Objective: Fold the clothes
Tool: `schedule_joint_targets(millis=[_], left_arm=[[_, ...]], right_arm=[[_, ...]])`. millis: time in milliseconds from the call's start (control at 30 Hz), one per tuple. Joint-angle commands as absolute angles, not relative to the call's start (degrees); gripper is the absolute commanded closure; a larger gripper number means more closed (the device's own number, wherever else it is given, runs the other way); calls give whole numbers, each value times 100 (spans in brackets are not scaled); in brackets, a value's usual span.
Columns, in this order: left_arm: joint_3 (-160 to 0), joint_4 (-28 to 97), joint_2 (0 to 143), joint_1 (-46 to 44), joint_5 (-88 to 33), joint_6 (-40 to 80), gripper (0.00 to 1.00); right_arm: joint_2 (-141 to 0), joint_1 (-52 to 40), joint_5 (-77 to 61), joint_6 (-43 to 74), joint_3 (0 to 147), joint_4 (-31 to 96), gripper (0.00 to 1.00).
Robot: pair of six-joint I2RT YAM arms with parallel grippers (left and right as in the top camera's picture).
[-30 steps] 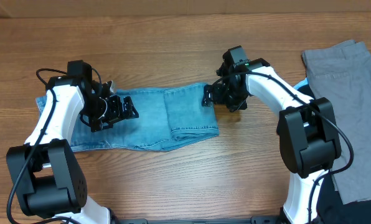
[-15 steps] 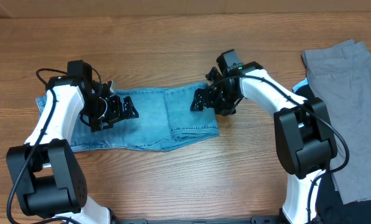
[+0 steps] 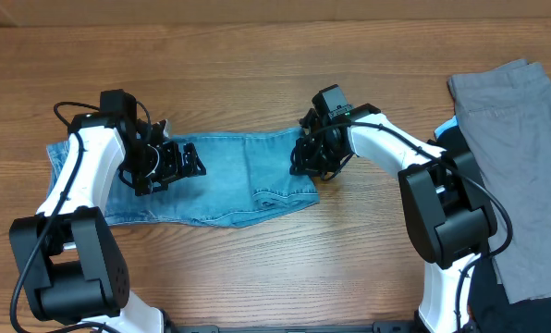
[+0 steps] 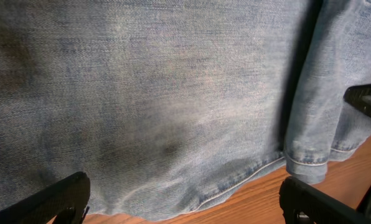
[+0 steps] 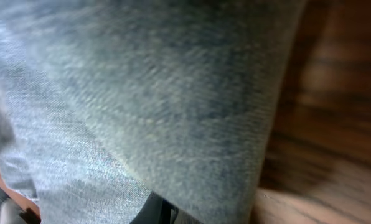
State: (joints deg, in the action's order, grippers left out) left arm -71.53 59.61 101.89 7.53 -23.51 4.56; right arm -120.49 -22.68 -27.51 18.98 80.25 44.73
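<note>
Jeans (image 3: 229,180) lie folded into a long band across the middle of the table (image 3: 257,55), as seen from overhead. The left gripper (image 3: 169,162) hovers over their left part with its jaws wide apart, holding nothing. The right gripper (image 3: 308,157) sits at the band's right end, pinched closed on the denim edge. A grey garment (image 3: 507,102) lies well apart at the far right.

From the left wrist, denim fills nearly the whole view. The two fingers (image 4: 55,199) stand spread at the bottom corners, and a stitched hem (image 4: 307,163) meets bare wood between them.

The right wrist view is close and blurred: denim drapes across almost everything, with wood to the right. The fingertips themselves are hardly visible, so the grip probably takes only the top layers.

Denim of this kind should be soft but fairly heavy and grippy. It will hold a crease yet sag if lifted by one point. Corners or seamed edges look like the surest holds, one in each gripper.
</note>
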Motion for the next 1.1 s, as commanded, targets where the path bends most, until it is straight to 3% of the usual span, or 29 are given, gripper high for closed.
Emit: schedule_joint_targets(millis=[0,367,900,1067], left_arm=[[-7129,5953,10189,768,-2333,537,0],[-7129,5878,10189,768,-2338,539,0],[-7129,5784,10189,768,-2338,668,0],[-7129,5725,10189,768,-2338,670,0]], right_arm=[[-11909,-1826,-1756,2279,7981,4912,96],[-10676,-871,-263,2274,8246,6171,96],[-10453,-1789,362,2882,8337,6053,96],[-10457,-2346,1024,3715,8333,5850,96]])
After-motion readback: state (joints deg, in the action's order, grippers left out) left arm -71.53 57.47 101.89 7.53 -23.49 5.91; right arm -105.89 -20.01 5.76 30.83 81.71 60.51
